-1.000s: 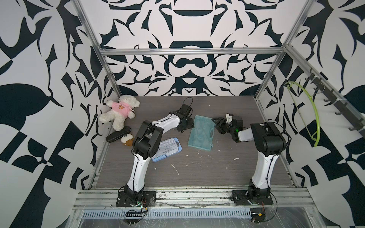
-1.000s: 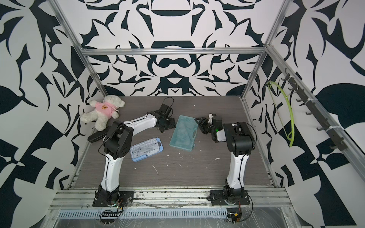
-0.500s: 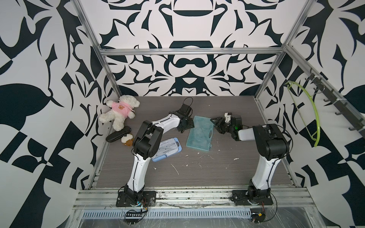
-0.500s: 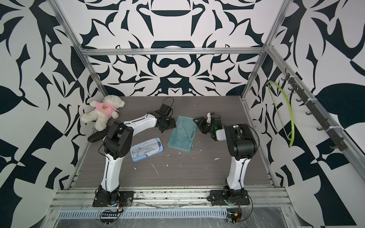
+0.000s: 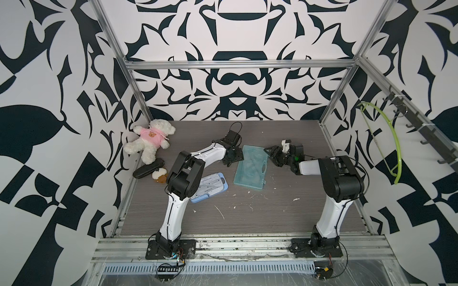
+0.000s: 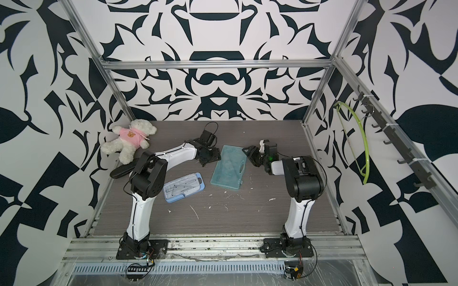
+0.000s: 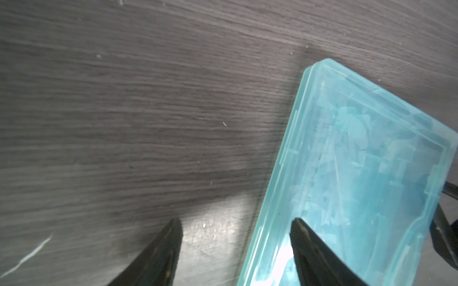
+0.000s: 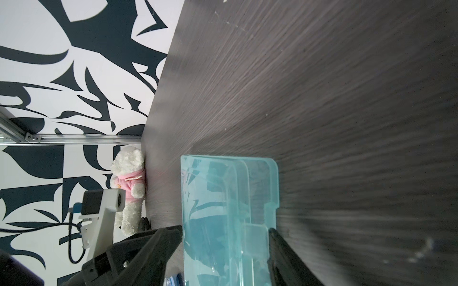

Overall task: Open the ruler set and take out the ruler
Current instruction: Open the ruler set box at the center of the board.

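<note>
Spread left jaws straddle the case (image 7: 359,173) edge, likely bracing it; right jaws bracket its opposite edge, probably to pry, pinch unclear.

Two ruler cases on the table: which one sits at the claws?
The teal translucent case, lying between the left claw and the right claw. The other one, the clear blue-rimmed case, lies nearer the front, away from both.

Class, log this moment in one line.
teal ruler set: closed | left gripper: open, straddling its edge | right gripper: flanking its edge, grip unclear
</note>
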Robot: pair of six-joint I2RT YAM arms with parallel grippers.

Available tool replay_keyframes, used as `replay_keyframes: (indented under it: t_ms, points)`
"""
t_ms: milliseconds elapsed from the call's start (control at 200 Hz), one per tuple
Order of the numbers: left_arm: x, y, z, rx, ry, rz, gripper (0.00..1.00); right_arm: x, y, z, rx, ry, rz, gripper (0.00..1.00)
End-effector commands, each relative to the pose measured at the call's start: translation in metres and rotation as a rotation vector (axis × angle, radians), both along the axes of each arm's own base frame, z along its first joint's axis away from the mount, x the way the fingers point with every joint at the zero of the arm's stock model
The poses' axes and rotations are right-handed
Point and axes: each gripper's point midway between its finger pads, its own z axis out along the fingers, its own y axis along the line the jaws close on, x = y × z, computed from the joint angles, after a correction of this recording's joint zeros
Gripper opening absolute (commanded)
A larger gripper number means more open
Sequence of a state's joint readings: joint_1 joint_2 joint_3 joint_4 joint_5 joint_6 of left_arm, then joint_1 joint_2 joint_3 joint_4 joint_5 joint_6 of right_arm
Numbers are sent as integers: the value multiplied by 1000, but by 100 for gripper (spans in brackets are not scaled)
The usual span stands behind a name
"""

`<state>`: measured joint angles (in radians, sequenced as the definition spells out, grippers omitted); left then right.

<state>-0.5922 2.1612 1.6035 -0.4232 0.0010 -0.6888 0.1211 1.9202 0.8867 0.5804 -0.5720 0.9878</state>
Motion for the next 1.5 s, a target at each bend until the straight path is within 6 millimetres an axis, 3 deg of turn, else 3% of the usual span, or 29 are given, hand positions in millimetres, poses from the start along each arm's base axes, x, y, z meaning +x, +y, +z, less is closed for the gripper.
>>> replay_keyframes:
  t_ms: [0,315,590,660,840,1015,1115,1225,1335,1415,1500]
  points:
    - [-4,-2,-3,-2,20,-6,73,14,10,47,20,-126,25,64]
    - [-4,-4,1,-14,14,-11,74,12,46,75,5,-174,101,64]
    - [-1,6,23,-23,-29,29,74,6,85,113,-24,-228,173,64]
    - [2,24,33,-11,-56,107,75,4,96,127,-39,-250,192,64]
    - [0,99,67,6,-170,418,76,1,133,161,-55,-304,254,65]
    - [-21,164,124,38,-375,659,81,6,157,172,-42,-313,305,65]
    - [-31,182,150,17,-472,709,84,7,159,175,-34,-322,313,65]
    - [-32,180,167,18,-509,661,84,1,159,179,-46,-329,333,65]
    - [-27,166,175,-11,-506,586,84,-12,148,185,-119,-342,342,65]
    - [-23,149,178,-60,-503,509,84,-22,137,188,-199,-345,341,65]
    - [-20,117,181,-106,-497,358,84,-33,116,174,-329,-275,325,64]
